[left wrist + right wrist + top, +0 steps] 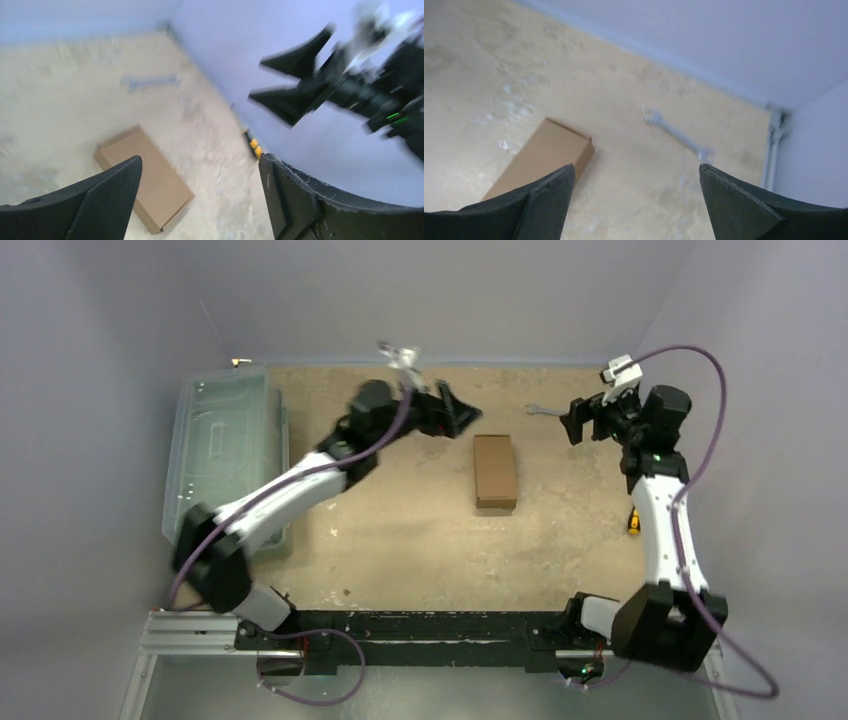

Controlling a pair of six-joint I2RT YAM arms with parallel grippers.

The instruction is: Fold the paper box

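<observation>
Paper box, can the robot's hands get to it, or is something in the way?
Nothing visible is in the way. The paper box lies on the table between the open left gripper and the open right gripper. The wrench lies farther back than the box, also between the grippers.

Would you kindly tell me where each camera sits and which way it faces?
Top external: fixed above and behind the arms, looking down on the table; both arms whole, left gripper and right gripper either side of the paper box.
Left wrist: on the left arm, facing the right wall; own open fingers below, right gripper ahead.
Right wrist: on the right arm, looking down toward a wall; own open fingers below.
Shared: all three show the paper box and the wrench.
</observation>
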